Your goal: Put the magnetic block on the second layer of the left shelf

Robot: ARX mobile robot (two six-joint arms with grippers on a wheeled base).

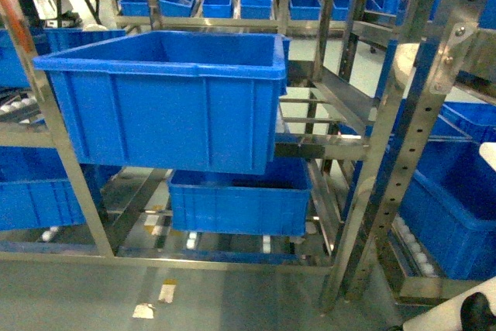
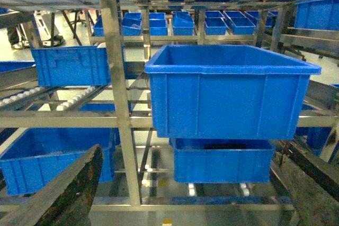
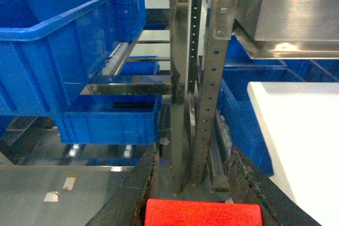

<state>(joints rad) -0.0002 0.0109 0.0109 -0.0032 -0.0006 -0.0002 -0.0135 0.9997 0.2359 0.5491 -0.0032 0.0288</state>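
A perforated steel upright (image 3: 204, 83) and a white bench (image 3: 296, 136) stand ahead of the right end effector (image 3: 204, 205); the left shelf second layer (image 1: 310, 145) carries a large blue crate (image 1: 167, 98); the magnetic block (image 3: 204, 214) sits clamped between the right fingers (image 3: 135, 194), its red face running crosswise; the left end effector (image 2: 185, 194) is spread wide, empty.
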